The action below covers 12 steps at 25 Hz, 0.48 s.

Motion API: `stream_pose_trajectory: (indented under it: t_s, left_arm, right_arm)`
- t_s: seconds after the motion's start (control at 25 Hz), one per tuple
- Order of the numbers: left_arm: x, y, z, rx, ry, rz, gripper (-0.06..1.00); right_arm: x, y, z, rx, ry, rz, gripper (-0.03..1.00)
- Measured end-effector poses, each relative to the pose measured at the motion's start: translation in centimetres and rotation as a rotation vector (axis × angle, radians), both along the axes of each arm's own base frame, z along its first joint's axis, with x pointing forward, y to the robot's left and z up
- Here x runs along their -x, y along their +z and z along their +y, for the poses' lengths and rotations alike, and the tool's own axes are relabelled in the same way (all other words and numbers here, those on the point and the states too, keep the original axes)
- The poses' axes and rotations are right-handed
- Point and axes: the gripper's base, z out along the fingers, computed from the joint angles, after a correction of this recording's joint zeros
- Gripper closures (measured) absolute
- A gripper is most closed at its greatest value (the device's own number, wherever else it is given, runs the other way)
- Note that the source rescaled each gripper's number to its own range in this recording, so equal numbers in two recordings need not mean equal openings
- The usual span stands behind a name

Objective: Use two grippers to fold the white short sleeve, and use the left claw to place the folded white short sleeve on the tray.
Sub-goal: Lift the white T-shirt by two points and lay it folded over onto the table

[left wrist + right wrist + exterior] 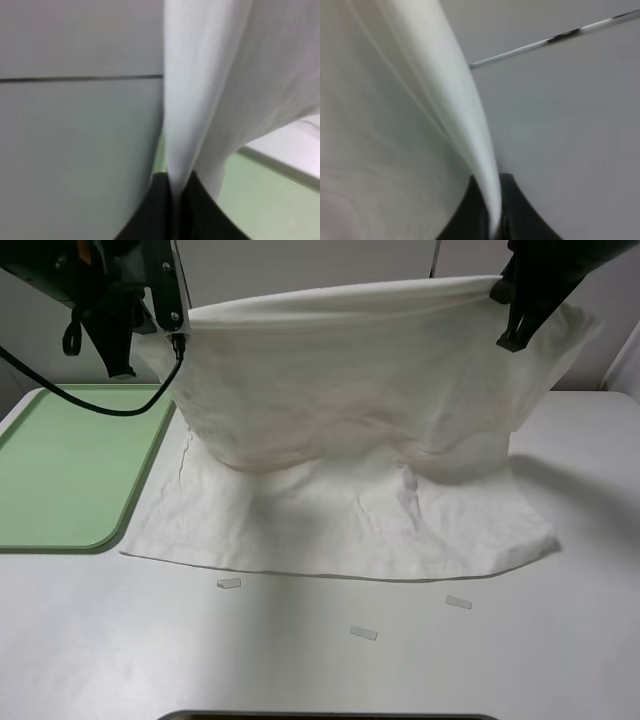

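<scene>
The white short sleeve (340, 430) hangs stretched between my two grippers, its upper edge raised high at the back while its lower part lies spread on the table. My left gripper (178, 335) is shut on the shirt's upper left corner, and in the left wrist view the cloth (220, 90) runs pinched between the black fingers (200, 210). My right gripper (500, 288) is shut on the upper right corner; the right wrist view shows the fabric (420, 115) clamped between its fingers (520, 215). The pale green tray (70, 470) lies flat at the left, beside the shirt.
Three small whitish tape strips (229, 583) (364, 633) (458, 602) lie on the white table in front of the shirt. A black cable (90, 400) loops from the left arm over the tray's far edge. A dark edge (330, 716) shows at the table's front.
</scene>
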Motion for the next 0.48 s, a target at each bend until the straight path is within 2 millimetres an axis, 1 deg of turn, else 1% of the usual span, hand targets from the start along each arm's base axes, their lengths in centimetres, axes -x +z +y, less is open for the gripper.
stream_pose_trajectory:
  t_s: [0.08, 0.24, 0.36, 0.48]
  left_arm:
    - [0.2, -0.5, 0.0, 0.018, 0.025, 0.048, 0.94]
    - [0.7, -1.2, 0.1, 0.026, 0.052, 0.115, 0.94]
    - [1.4, -2.4, 0.3, 0.028, 0.064, 0.167, 0.94]
    - [2.4, -4.2, 0.5, 0.015, 0.072, 0.232, 0.94]
  right_arm:
    - [0.2, -0.9, 0.0, -0.002, -0.003, 0.028, 0.97]
    - [1.0, -3.3, -0.2, 0.008, -0.006, 0.105, 0.97]
    - [1.5, -4.6, -0.3, 0.015, -0.006, 0.141, 0.97]
    - [2.0, -5.8, -0.4, 0.018, -0.005, 0.173, 0.97]
